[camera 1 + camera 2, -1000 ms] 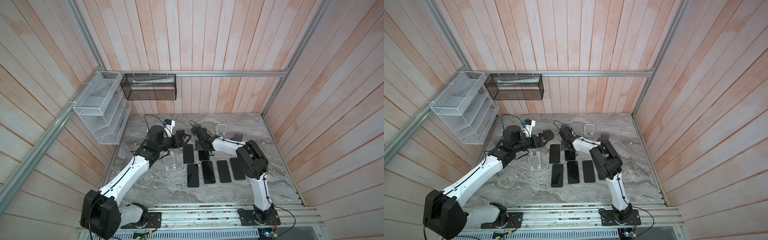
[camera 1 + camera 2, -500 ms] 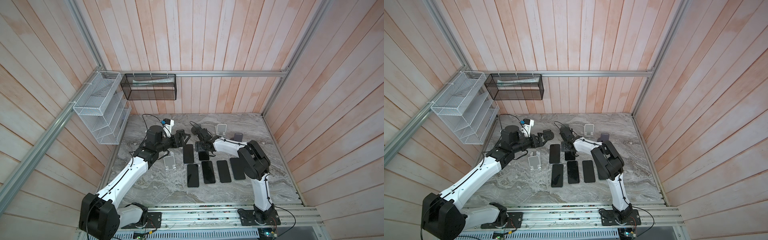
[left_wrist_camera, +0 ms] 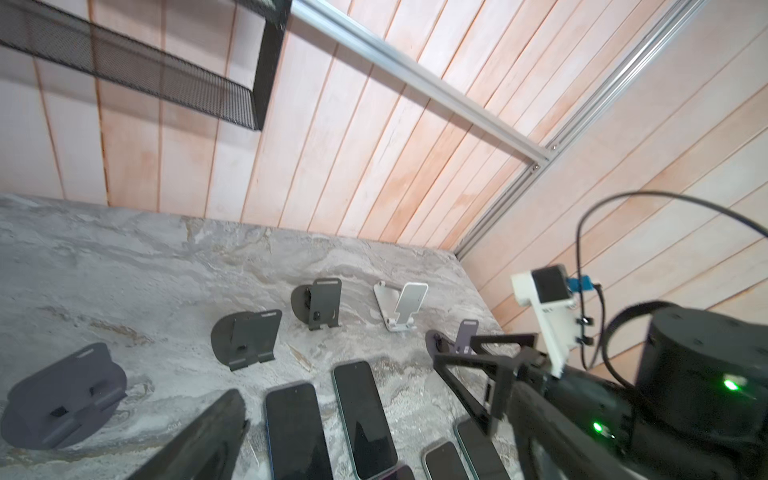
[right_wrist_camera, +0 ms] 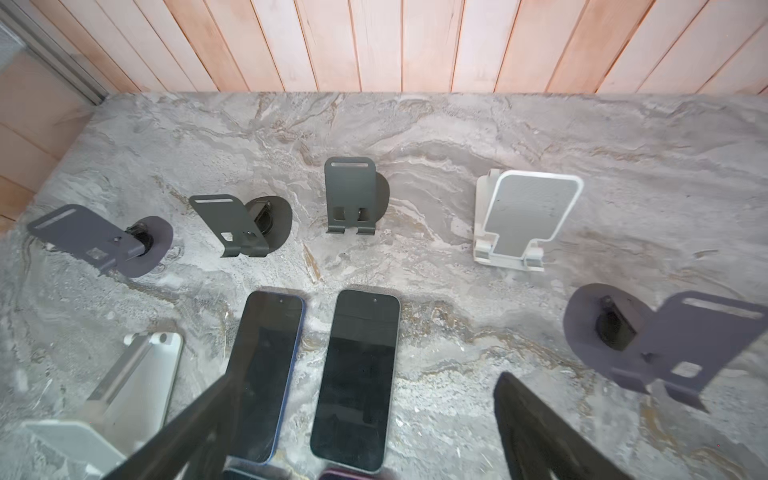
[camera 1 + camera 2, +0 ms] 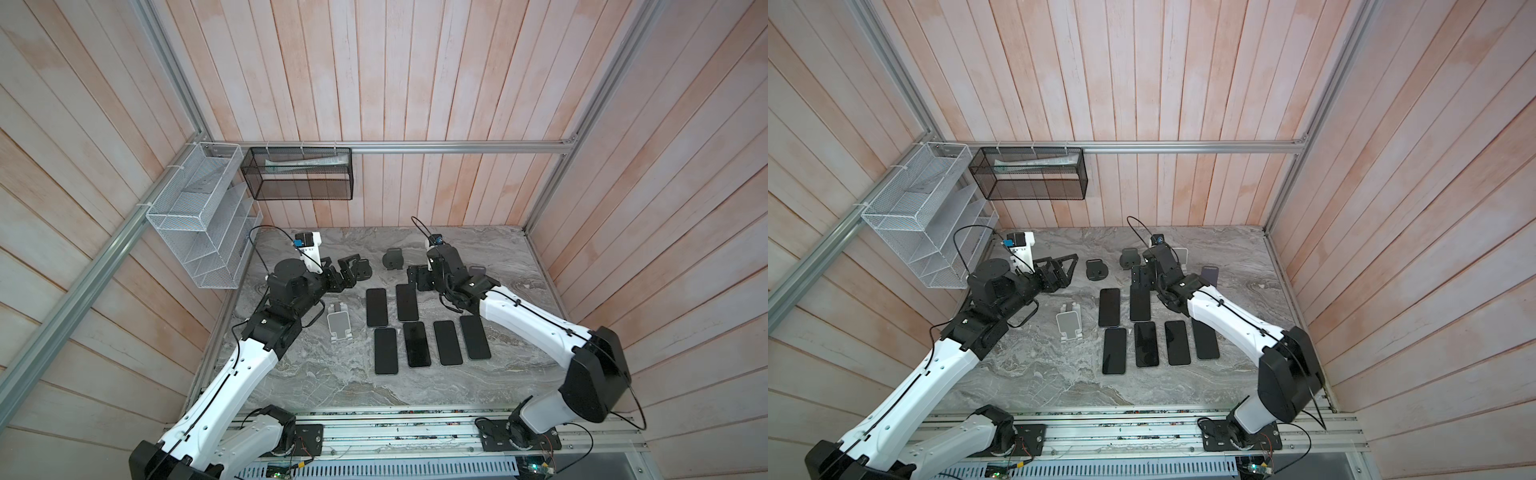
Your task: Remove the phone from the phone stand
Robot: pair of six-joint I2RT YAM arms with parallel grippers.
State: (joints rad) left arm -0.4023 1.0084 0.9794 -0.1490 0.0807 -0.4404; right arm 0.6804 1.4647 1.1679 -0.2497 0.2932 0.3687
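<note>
The phone (image 4: 357, 374) is not on a stand; it lies flat on the bench (image 4: 457, 124), screen up, directly under the right gripper (image 5: 417, 279). This gripper is wide and holds nothing: in the right wrist view its two fingers (image 4: 195, 419) stand one at each long side of the phone, apart from it. The long axis of the phone points from the gripper toward the back wall, to an empty dark stand (image 4: 351, 195) near its far end. A second phone (image 4: 266, 374) lies parallel just beside it. I judge the next move is to lift straight up, so that no finger pushes either phone. The left gripper (image 5: 1068, 269) is also wide and empty, well apart.
</note>
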